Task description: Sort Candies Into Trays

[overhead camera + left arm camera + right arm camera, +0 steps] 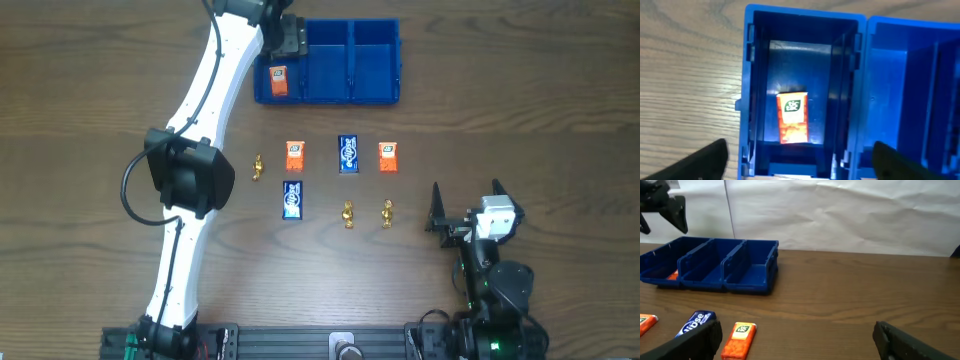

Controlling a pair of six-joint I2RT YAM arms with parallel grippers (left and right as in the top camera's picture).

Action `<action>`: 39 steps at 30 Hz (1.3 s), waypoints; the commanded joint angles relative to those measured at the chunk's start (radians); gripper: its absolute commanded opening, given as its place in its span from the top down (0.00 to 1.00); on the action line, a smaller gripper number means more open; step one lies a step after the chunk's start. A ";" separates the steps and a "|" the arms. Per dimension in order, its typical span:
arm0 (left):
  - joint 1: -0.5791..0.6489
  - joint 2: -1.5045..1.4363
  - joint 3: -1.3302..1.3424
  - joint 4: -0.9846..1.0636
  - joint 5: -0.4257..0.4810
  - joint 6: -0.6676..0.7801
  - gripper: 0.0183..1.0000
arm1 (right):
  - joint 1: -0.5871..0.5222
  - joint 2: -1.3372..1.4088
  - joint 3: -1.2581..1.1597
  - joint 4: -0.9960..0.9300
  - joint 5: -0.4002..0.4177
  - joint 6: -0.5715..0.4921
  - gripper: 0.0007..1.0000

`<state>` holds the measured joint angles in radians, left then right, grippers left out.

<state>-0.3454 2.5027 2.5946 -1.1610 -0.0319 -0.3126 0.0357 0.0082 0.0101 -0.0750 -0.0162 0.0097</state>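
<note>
While the left gripper (800, 144) hangs over the left compartment of the blue tray (340, 96), its fingers (710, 155) are spread wide, wider than the compartment, and grip nothing. One orange box (792, 117) lies flat on that compartment's floor, below the gripper and apart from the fingers. The tray's other two compartments look bare.

The left arm (205, 110) is stretched long from its base at the bottom left, bent a little at the dark elbow, with the wrist over the tray's left end.

The right gripper (796, 327) is also spread wide, with nothing between the fingers. The right arm (490, 270) is folded close to its base at the lower right, with the gripper raised and facing across the table (520, 120) toward the tray.

Loose candies lie on the table below the tray:
- Two orange boxes (295, 155) (388, 156) with a blue pack (347, 153) between them.
- A second blue pack (292, 200) lower down.
- Three gold-wrapped candies (258, 167) (348, 214) (387, 212).

All of these are well apart from both grippers.
</note>
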 commanded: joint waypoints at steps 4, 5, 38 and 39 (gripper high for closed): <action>-0.206 -0.594 -0.796 0.280 -0.076 -0.109 0.04 | -0.004 -0.005 -0.002 -0.006 -0.008 -0.015 0.00; -0.229 -0.620 -0.918 0.327 -0.076 -0.137 0.04 | -0.004 -0.005 -0.002 -0.006 -0.008 -0.015 0.00; -0.147 -0.554 -0.787 0.380 -0.122 -0.079 0.68 | -0.004 -0.005 -0.002 -0.006 -0.008 -0.015 0.00; -0.126 -0.526 -0.704 0.351 -0.122 -0.059 0.68 | -0.004 -0.005 -0.002 -0.006 -0.008 -0.015 0.00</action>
<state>-0.5407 1.9873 1.6463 -0.7689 -0.0780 -0.4664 0.0357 0.0082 0.0101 -0.0750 -0.0162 0.0097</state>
